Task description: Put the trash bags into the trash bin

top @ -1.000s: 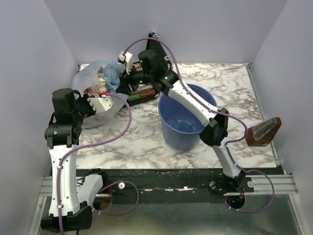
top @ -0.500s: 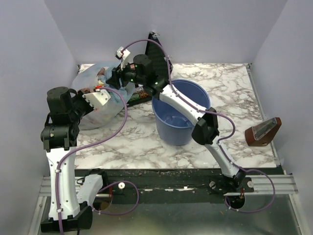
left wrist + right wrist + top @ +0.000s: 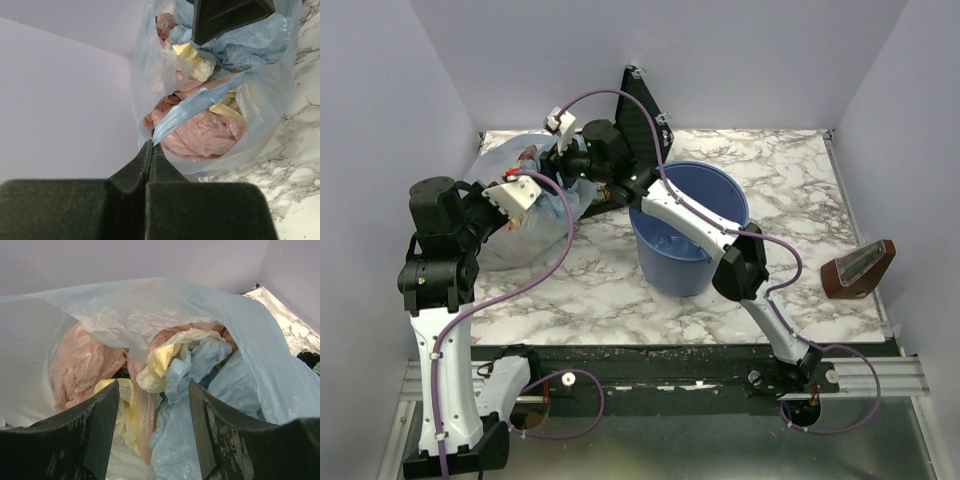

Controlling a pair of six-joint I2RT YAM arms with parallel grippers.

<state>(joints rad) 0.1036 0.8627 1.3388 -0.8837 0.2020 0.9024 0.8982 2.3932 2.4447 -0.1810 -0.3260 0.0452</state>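
A bulging clear bag (image 3: 515, 215) stuffed with coloured film stands at the back left. My left gripper (image 3: 151, 145) is shut on a taut strip of its rim (image 3: 190, 107); in the top view it (image 3: 532, 183) is at the bag's near side. My right gripper (image 3: 154, 387) is open, reaching into the bag's mouth, also shown in the top view (image 3: 548, 158). A crumpled light-blue trash bag (image 3: 175, 440) lies between its fingers, beside yellow (image 3: 160, 360) and pink film (image 3: 82, 365). The blue trash bin (image 3: 675, 275) stands upright mid-table under my right forearm.
A black case (image 3: 640, 110) leans behind the bin at the back wall. A brown holder (image 3: 858, 268) sits at the table's right edge. Lilac walls close in on the left, back and right. Cables loop from both arms.
My right gripper has moved slightly left at the bulging bag's mouth. My left gripper has shifted slightly left and up with the bag's rim. The bin has slid slightly left.
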